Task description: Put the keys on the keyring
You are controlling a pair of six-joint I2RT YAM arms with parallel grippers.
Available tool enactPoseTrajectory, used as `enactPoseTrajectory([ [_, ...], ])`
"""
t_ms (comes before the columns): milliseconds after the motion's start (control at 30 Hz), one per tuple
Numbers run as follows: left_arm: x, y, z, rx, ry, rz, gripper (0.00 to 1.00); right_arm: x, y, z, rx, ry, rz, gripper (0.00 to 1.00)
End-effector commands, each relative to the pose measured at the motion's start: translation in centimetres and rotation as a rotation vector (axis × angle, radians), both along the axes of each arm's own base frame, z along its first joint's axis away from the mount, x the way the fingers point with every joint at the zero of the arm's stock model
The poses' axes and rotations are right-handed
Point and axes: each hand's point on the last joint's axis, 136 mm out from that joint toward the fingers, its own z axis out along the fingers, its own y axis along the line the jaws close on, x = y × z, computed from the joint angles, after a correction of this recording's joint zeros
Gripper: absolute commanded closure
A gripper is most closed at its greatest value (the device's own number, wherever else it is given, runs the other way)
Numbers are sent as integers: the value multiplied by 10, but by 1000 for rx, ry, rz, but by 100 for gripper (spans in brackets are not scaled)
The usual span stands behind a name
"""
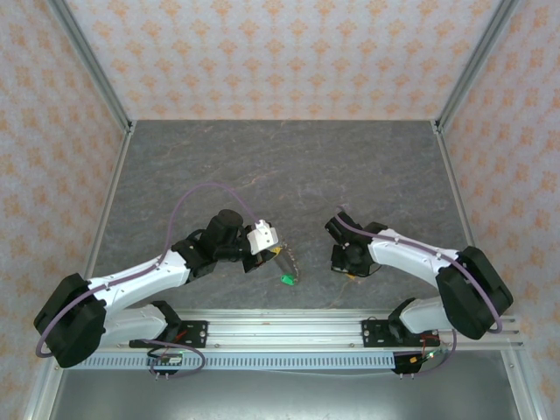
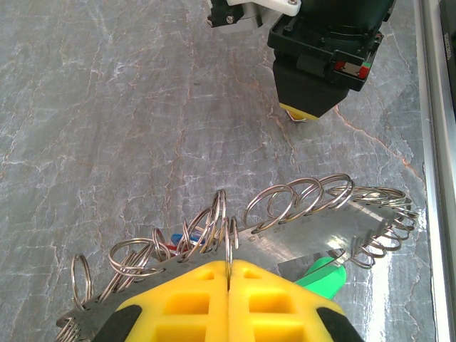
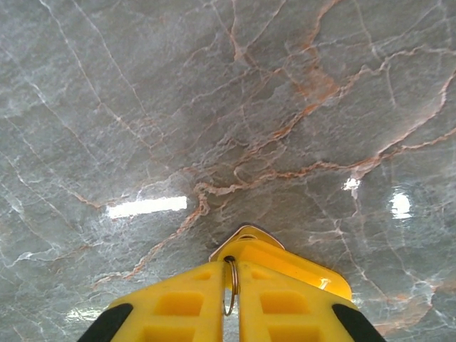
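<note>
The keyring [image 2: 320, 226] is a thin grey metal band strung with several small split rings. It hangs just above the table, and my left gripper [image 2: 229, 265] is shut on one of those rings. A green key [image 2: 322, 274] dangles from the band at the right. A blue key [image 2: 175, 237] and a red one peek out behind the rings on the left. My right gripper [image 3: 231, 262] is part open around the small ring of a yellow key [image 3: 292, 260], low over the table. From above, the left gripper [image 1: 278, 255] and the right gripper [image 1: 348, 273] stand a short gap apart.
A grey marbled table [image 1: 280, 166] stretches away from both arms, with patterned walls around it. An aluminium rail [image 1: 280, 328] runs along the near edge. In the left wrist view the right gripper [image 2: 305, 114] hangs ahead of the keyring.
</note>
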Motion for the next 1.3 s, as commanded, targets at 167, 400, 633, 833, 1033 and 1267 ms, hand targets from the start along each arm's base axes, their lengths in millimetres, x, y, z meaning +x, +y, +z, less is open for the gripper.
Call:
enactPoseTrajectory([
  [167,1,-3,14,-22,-9,-6,100,3,-3,8,-20,-10,3,88],
  [400,0,-2,14,-24,-8,-3,100,7,-2,8,-20,-29,4,90],
  [633,1,-3,15,-26,-10,-5,100,11,-2,17,-13,-71,42,100],
  [833,-5,-4,16,-30,-7,-36,100,24,30,67,185,-300,288,100],
  [1033,-11,-8,24,-54,-16,-78,100,13,72,126,420,-620,698,100],
  [1267,-13,-7,25,-44,-20,-92,100,27,77,138,383,-691,753,100],
])
